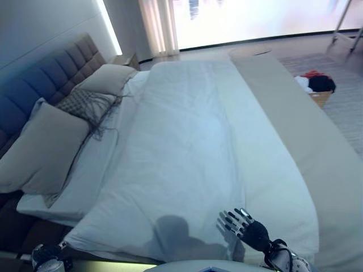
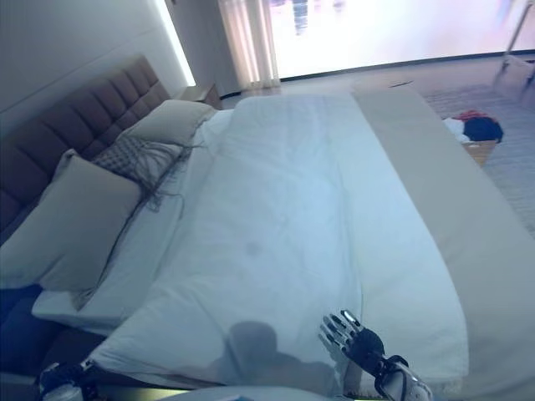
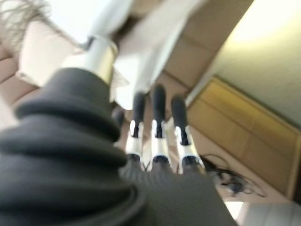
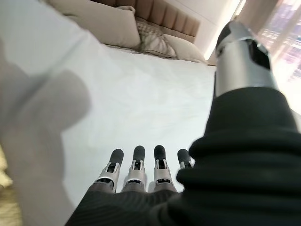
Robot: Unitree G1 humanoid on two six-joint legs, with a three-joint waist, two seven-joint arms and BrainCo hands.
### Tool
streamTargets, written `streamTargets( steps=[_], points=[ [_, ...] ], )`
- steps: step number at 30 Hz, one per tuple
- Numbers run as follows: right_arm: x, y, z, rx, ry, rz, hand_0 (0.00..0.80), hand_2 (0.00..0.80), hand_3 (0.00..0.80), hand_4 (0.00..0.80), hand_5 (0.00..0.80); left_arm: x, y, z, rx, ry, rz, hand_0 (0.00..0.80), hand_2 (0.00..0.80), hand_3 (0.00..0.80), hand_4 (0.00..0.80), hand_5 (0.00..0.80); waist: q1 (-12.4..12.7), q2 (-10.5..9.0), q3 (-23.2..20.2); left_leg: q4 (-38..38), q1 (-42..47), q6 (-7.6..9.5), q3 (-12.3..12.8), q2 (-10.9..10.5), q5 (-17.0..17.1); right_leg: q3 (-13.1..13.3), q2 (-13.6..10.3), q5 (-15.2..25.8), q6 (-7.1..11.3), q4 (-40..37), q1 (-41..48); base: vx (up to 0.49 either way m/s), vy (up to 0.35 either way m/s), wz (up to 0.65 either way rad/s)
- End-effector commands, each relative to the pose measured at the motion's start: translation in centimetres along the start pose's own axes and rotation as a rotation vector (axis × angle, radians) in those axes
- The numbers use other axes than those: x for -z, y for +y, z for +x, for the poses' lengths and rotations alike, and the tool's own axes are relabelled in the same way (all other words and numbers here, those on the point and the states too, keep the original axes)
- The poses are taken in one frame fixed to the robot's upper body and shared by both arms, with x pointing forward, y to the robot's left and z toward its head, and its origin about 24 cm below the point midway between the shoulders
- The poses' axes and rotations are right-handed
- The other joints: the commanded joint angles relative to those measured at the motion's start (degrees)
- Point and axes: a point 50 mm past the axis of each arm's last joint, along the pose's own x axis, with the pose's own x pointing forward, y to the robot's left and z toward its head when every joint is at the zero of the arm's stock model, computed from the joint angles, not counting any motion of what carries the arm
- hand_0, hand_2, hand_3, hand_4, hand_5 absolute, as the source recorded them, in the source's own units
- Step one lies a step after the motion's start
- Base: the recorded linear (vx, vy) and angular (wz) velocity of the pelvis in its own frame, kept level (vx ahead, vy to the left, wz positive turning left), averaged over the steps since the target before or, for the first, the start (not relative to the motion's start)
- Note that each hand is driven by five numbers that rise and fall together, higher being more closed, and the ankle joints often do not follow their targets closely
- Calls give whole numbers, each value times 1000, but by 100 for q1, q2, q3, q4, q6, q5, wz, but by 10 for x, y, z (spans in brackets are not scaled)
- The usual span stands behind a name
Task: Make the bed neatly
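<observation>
The bed's white duvet (image 1: pixel 187 147) lies spread over the mattress, with soft creases. A beige blanket (image 1: pixel 306 141) covers the foot end on the right. Two beige pillows (image 1: pixel 39 150) (image 1: pixel 108 78) and a patterned fringed cushion (image 1: pixel 85 105) lie against the brown tufted headboard (image 1: pixel 51 73). My right hand (image 1: pixel 249 229) is open, fingers spread, just above the duvet's near edge; its straight fingers (image 4: pixel 136 172) hold nothing. My left hand (image 1: pixel 48 255) hangs low beside the bed's near left corner, fingers (image 3: pixel 157 127) straight and empty.
A basket of clothes (image 1: pixel 317 88) stands on the rug beyond the foot of the bed. A nightstand (image 1: pixel 127 58) sits by the far pillow. Curtains (image 1: pixel 161 25) and a bright window are at the back.
</observation>
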Motion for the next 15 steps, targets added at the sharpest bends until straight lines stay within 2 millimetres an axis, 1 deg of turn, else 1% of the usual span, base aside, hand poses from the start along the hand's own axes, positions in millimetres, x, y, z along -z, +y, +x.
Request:
streamTargets(
  steps=[1, 3, 5, 7, 9, 11, 13, 14, 15],
  points=[
    [2, 19, 16, -112, -78, 98, 0, 0, 0, 0, 0, -43, 20, 7, 22, -197, -54, 0, 0, 0, 0, 0, 279, -417, 153, -577, 121, 100, 186, -274, -268, 162, -367, 2032, 891, -1989, 671, -29, -58, 54],
    [4, 21, 18, -116, -83, 104, 0, 0, 0, 0, 0, -38, -4, 3, 75, -184, -66, 0, 0, 0, 0, 0, 274, -439, 175, -565, 140, 116, 212, -273, -285, 178, -357, 2041, 883, -1997, 684, -17, -60, 43],
    [5, 24, 22, -123, -86, 107, 0, 0, 0, 0, 0, -33, -23, -2, 107, -180, -29, 0, 0, 0, 0, 0, 272, -469, 193, -560, 175, 136, 248, -274, -308, 197, -341, 2058, 872, -2020, 712, 2, -67, 22],
    [4, 28, 24, -128, -88, 109, 0, 0, 0, 0, 0, -31, -32, -5, 109, -177, 4, 0, 0, 0, 0, 0, 258, -485, 198, -567, 211, 145, 275, -274, -318, 223, -330, 2078, 867, -2040, 730, 11, -53, 1],
    [3, 30, 25, -129, -90, 110, 0, 0, 0, 0, 0, -31, -35, -6, 99, -187, 12, 0, 0, 0, 0, 0, 228, -494, 190, -578, 247, 146, 314, -268, -327, 254, -320, 2093, 865, -2061, 742, 8, -17, 0],
    [3, 31, 25, -127, -90, 111, 0, 0, 0, 0, 0, -38, -34, -5, 98, -211, 5, 0, 0, 0, 0, 0, 198, -497, 182, -583, 272, 143, 352, -260, -337, 287, -310, 2090, 858, -2070, 746, 17, -21, 6],
    [3, 33, 25, -124, -87, 108, 0, 0, 0, 0, 0, -54, -36, -6, 120, -287, 8, 0, 0, 0, 0, 0, 161, -500, 178, -582, 287, 144, 400, -248, -347, 327, -299, 2083, 847, -2061, 730, 5, -18, -8],
    [3, 33, 25, -123, -87, 107, 0, 0, 0, 0, 0, -59, -37, -7, 131, -306, 5, 0, 0, 0, 0, 0, 154, -500, 181, -583, 289, 145, 410, -246, -347, 333, -298, 2083, 845, -2058, 725, -7, -14, -12],
    [3, 33, 25, -124, -90, 104, 0, 0, 0, 0, 0, -71, -42, -9, 159, -355, -2, 0, 0, 0, 0, 0, 143, -497, 193, -587, 291, 148, 426, -243, -346, 343, -296, 2086, 842, -2055, 718, -12, -14, -7]
  ],
)
